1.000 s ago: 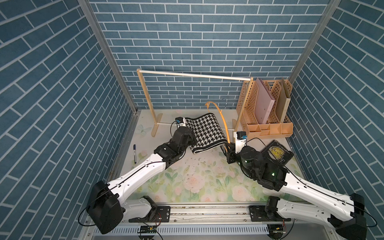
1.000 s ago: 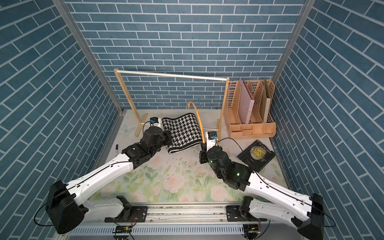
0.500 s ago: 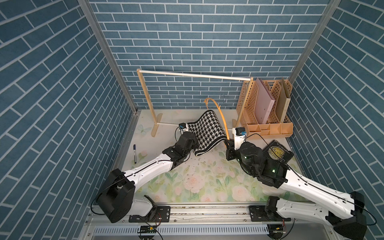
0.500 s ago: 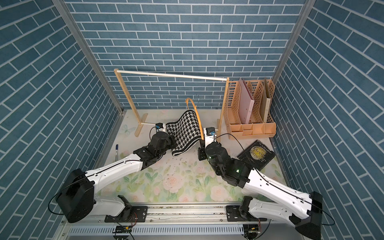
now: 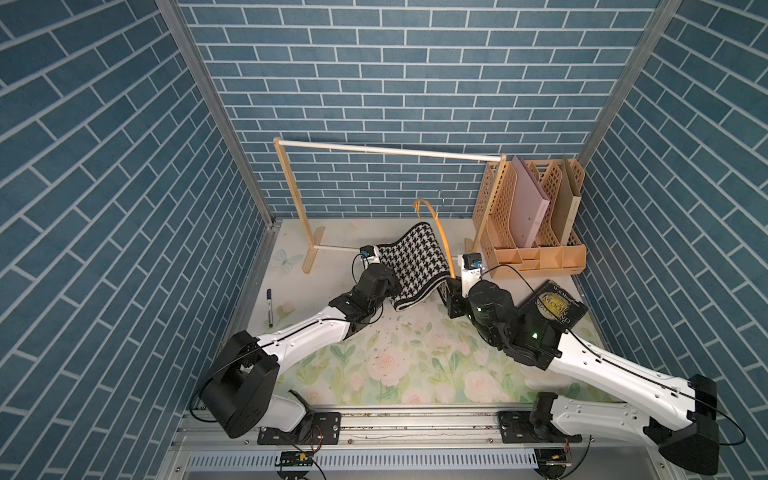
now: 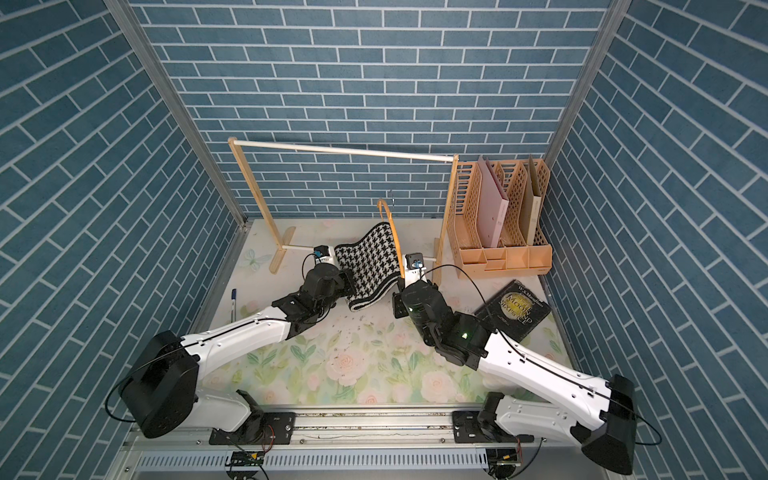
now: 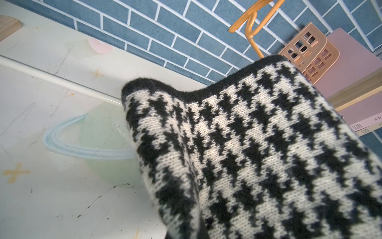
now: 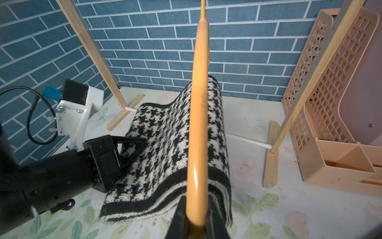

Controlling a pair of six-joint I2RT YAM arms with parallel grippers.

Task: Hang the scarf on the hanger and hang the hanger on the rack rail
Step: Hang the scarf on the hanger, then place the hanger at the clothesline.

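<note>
The scarf [image 5: 415, 262] [image 6: 370, 259], black-and-white houndstooth with a black border, slopes up from my left gripper to the hanger [image 5: 441, 239] [image 6: 395, 239]. In the right wrist view the scarf [image 8: 165, 144] shows on both sides of the edge-on hanger [image 8: 199, 103]. My left gripper [image 5: 392, 291] [image 6: 345, 286] is shut on the scarf's left edge. In the left wrist view the scarf [image 7: 258, 155] hides the jaws, and the hanger [image 7: 251, 27] stands above the cloth. My right gripper [image 5: 449, 286] [image 6: 399, 291] [image 8: 197, 217] is shut on the hanger's lower end and holds it upright.
A pale wooden rail rack [image 5: 386, 149] spans the back, its feet flanking the scarf. A peach file organiser [image 5: 532, 224] stands at the back right. A dark book [image 5: 552, 309] lies by the right arm. A pen [image 5: 269, 307] lies near the left wall.
The left gripper has pulled the scarf's edge forward and to the right, so the cloth has bunched narrower and slopes more steeply against the hanger. The right gripper still holds the hanger, almost in the same place.
</note>
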